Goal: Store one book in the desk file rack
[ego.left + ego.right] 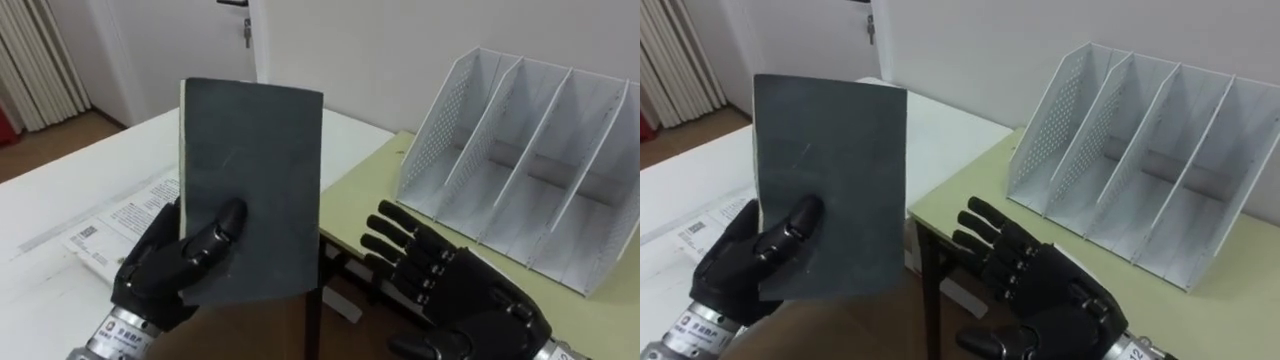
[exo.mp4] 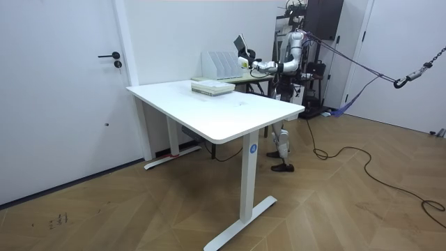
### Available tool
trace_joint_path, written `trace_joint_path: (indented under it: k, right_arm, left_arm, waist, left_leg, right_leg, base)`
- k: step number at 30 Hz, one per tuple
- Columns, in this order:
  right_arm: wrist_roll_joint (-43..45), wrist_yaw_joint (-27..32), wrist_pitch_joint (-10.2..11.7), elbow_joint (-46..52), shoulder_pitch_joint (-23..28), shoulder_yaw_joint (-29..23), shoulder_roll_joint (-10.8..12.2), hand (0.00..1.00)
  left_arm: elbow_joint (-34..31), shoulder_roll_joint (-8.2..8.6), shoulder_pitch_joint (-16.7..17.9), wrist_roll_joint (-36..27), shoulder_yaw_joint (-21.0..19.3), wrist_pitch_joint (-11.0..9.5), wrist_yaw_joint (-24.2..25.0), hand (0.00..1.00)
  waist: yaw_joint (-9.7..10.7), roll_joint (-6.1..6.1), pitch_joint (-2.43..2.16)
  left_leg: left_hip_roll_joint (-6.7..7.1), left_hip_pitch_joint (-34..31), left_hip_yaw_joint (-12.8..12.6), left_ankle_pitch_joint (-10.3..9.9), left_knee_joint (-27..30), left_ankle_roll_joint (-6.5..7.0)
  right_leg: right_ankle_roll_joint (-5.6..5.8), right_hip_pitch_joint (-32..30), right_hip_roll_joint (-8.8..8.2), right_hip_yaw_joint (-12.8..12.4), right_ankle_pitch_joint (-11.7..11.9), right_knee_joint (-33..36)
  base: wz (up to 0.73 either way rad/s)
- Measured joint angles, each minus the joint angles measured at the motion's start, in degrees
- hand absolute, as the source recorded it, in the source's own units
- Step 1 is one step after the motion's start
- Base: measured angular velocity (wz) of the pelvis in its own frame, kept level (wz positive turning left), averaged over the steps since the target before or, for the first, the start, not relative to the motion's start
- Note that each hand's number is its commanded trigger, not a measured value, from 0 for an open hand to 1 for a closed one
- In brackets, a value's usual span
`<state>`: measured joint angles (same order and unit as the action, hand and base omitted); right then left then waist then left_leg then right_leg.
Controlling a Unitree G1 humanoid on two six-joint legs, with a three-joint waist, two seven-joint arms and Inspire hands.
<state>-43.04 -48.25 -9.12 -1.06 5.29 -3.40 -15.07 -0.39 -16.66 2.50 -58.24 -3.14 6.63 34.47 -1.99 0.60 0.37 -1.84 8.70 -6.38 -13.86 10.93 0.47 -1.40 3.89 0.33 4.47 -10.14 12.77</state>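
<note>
Room view: the robot stands at the far side of the white desk (image 2: 223, 111), beside a green desk (image 1: 365, 205) set against it. Eye views: the rack (image 1: 447, 115), white with slanted dividers and all visible slots empty, stands toward the green desk's far edge, at the robot's right. The book (image 1: 255, 170), dark-covered, is held upright in the air over the gap between the two desks, well apart from the rack. The left hand (image 1: 165, 265) grasps the book at its lower corner, thumb across the front cover. The right hand (image 1: 470, 300) is released, fingers spread and holding nothing, near the green desk's near edge. A stack of books lies on the white desk behind the left hand. Step in hand, as judged: transport, with the book lifted and not yet stored. The next move probably calls for carrying it rightward, lining it up parallel to the dividers, and lowering it into one slot.
</note>
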Motion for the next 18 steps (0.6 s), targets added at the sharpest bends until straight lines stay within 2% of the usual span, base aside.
trace_joint_path:
  k: [2, 4, 7, 12, 18]
  right_arm:
    - [-2.44, -0.2, -0.65, 0.34, -0.08, 0.5, -0.02, 0.0]
    - [-4.81, -0.64, -1.04, 2.15, -0.37, 2.23, 0.01, 0.0]
    - [-6.66, -1.49, -1.94, 4.86, -0.37, 4.62, 0.09, 0.0]
    - [-9.89, -1.35, -2.72, 4.85, -0.36, 5.34, -0.04, 0.0]
    - [-13.21, -1.18, -3.52, 4.86, -0.36, 6.47, -0.29, 0.0]
  left_arm:
    - [0.0, -0.12, 0.0, -0.14, 0.62, 0.44, 0.91, 1.0]
    - [-0.01, -0.4, -0.01, -0.11, 1.21, 1.01, 2.69, 1.0]
    - [-0.03, -0.57, -0.02, -0.11, 1.63, 2.17, 4.51, 1.0]
    - [-0.09, -0.83, -0.03, -1.4, 2.27, 2.18, 5.17, 1.0]
    - [-0.03, -1.34, -0.03, -2.64, 2.41, 2.42, 6.41, 1.0]
  waist:
    - [-0.03, 0.01, -0.02]
    - [-0.35, 0.1, -0.19]
    - [-0.8, 0.17, -0.46]
    - [-0.9, 0.72, -0.64]
    - [-0.94, 1.57, -0.32]
  left_leg:
    - [-0.01, -0.14, -0.38, 0.0, 0.22, 0.0]
    - [-0.16, -0.71, -1.39, -0.02, 0.26, -0.01]
    - [-0.37, -1.25, -1.52, -0.03, 0.43, -0.02]
    - [-0.48, -1.12, -1.51, -0.03, 0.59, -0.03]
    - [-0.47, -1.23, -1.5, -0.03, 0.7, -0.03]
  right_leg:
    - [-0.01, -0.33, -0.03, -0.09, -0.01, 0.1]
    - [-0.09, -1.32, 0.15, -1.22, -0.06, 0.98]
    - [-0.26, -1.82, 0.38, -1.33, 0.04, 1.15]
    - [-0.37, -1.58, 0.48, -1.53, 0.11, 1.05]
    - [-0.37, -1.71, 0.45, -1.32, 0.11, 1.15]
  base:
    - [-0.04]
    - [-0.18]
    - [-0.08]
    - [0.01]
    - [0.0]
